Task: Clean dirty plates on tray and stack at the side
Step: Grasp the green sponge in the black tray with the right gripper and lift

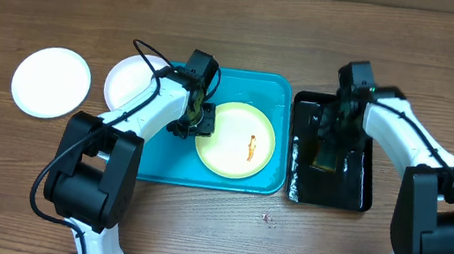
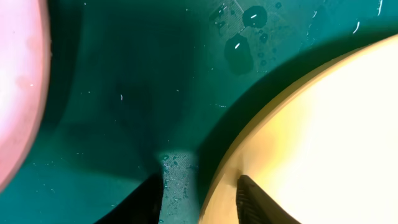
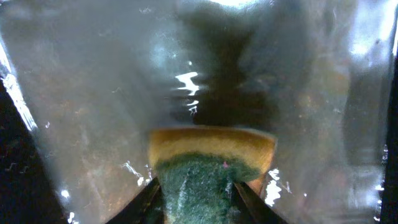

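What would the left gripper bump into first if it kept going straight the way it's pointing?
The left gripper points down with its open fingers astride the rim of the pale yellow-green plate, so probably that rim first, then the teal tray floor. Depth is hard to judge.

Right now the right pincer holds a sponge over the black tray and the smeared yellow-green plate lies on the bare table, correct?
No. The overhead view shows the yellow-green plate lying in the teal tray, not on the table. The right pincer does hold the sponge over the black tray.
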Action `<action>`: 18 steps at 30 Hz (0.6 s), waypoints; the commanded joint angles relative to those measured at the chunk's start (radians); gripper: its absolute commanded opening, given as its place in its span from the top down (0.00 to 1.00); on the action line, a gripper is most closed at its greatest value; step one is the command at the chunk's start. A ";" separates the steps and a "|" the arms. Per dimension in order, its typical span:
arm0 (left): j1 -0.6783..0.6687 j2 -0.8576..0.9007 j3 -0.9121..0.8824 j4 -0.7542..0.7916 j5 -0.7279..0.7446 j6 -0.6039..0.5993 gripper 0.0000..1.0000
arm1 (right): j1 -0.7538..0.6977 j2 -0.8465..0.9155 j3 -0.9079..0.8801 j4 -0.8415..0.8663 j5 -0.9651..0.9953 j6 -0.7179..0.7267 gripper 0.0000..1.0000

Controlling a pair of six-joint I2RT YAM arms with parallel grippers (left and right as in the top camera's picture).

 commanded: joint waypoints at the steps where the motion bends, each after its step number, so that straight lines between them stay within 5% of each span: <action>1: 0.006 0.015 0.020 0.001 -0.011 0.028 0.56 | -0.002 0.010 -0.033 0.041 -0.010 0.005 0.69; 5: 0.006 0.015 0.020 0.016 -0.014 0.028 0.45 | -0.002 -0.005 0.052 -0.027 -0.088 -0.039 0.51; 9: 0.006 0.015 0.020 0.066 -0.014 0.028 0.49 | -0.002 -0.018 0.155 -0.150 -0.082 -0.056 0.37; 18: -0.006 0.015 0.019 0.068 -0.014 0.028 0.66 | -0.002 -0.016 0.111 -0.228 -0.045 -0.051 0.37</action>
